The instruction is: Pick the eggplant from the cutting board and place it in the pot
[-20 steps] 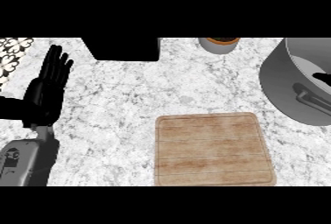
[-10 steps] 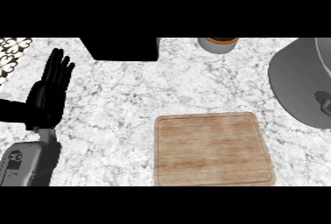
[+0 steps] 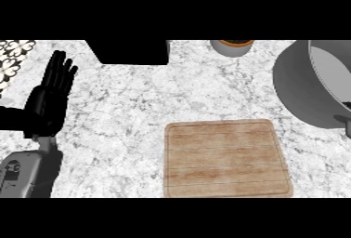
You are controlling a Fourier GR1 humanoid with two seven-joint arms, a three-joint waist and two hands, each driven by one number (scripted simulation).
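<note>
Eggplant is nowhere to be seen. The cutting board (image 3: 226, 160), at about 5 o'clock from the centre of the view, lies bare on the counter (image 3: 137, 107). The pot (image 3: 302, 88) sits at 2 o'clock from the board and is cut off by the view's right edge. Only a strip of its pale inside shows, and only a small black bit can be made out in it.

Judging from the bare board, the pick is done and the task is at or past the placing step. Whether the vegetable already lies in the pot or hangs over it out of view cannot be told. The right hand only just shows, as that black bit at the view's right edge. A small dark tab at the pot's rim, around 4 o'clock on its wall, reads more as a handle than as a hand.

If the placing is not finished, the next move calls for lowering the load inside the pot wall, well clear of the rim. The fingers should then let go and lift straight out, so the pot is not nudged.

The left hand (image 3: 47, 109) rests at 9 o'clock in the view, its grey forearm (image 3: 27, 174) below it at 7 o'clock. Its fingers (image 3: 60, 69) are straight and spread, pointing toward 12 o'clock. They hold nothing and touch none of the task's things.
</note>
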